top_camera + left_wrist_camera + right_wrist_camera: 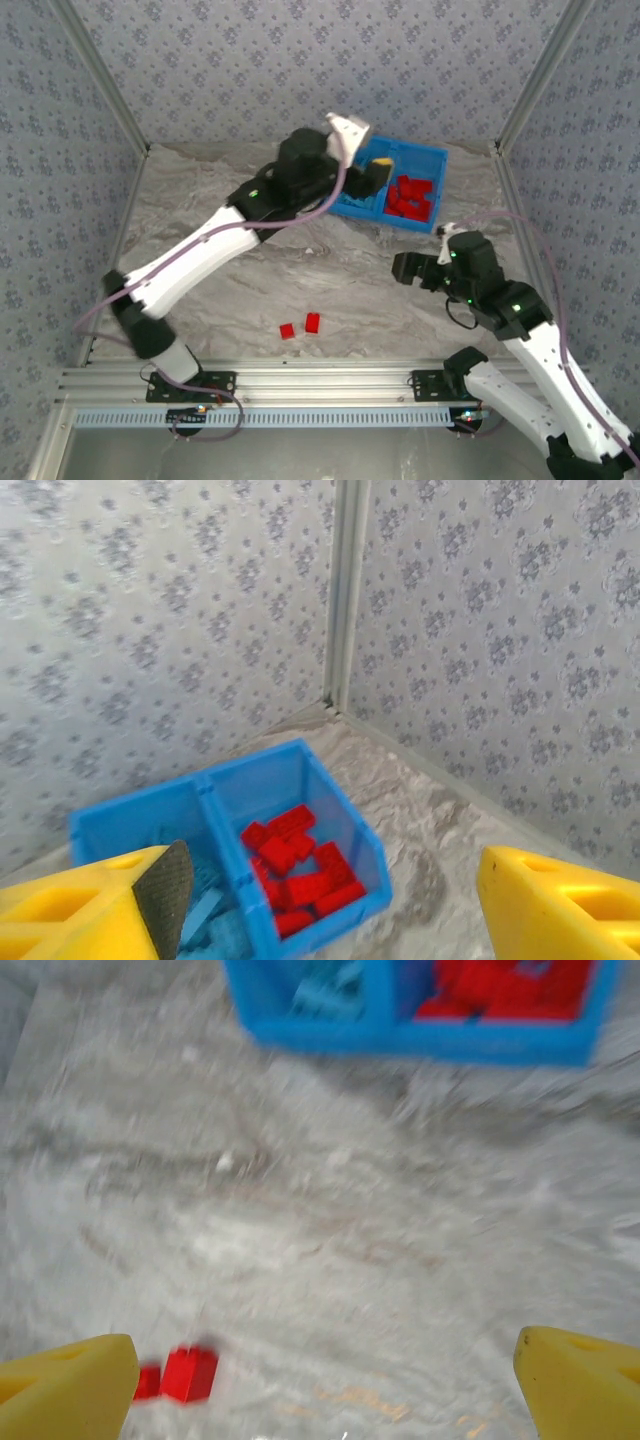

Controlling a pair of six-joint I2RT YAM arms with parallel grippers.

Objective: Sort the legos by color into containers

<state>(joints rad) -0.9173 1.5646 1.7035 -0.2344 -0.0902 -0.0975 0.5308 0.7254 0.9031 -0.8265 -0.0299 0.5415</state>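
Showing blue legos (pixel 205 910) at left wrist, left fingers (pixel 70 910) released over bin (pixel 255 785), right fingers (pixel 70 1380) released.

Bin (pixel 420 1040) cut off at top edge, blurred; two red legos (pixel 190 1373) smeared (studs unreadable)

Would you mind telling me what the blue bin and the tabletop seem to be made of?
The blue bin looks like moulded plastic: uniform bright colour, thin walls. The tabletop shows grey marble-like veining, matte; stone or printed covering, I cannot tell.
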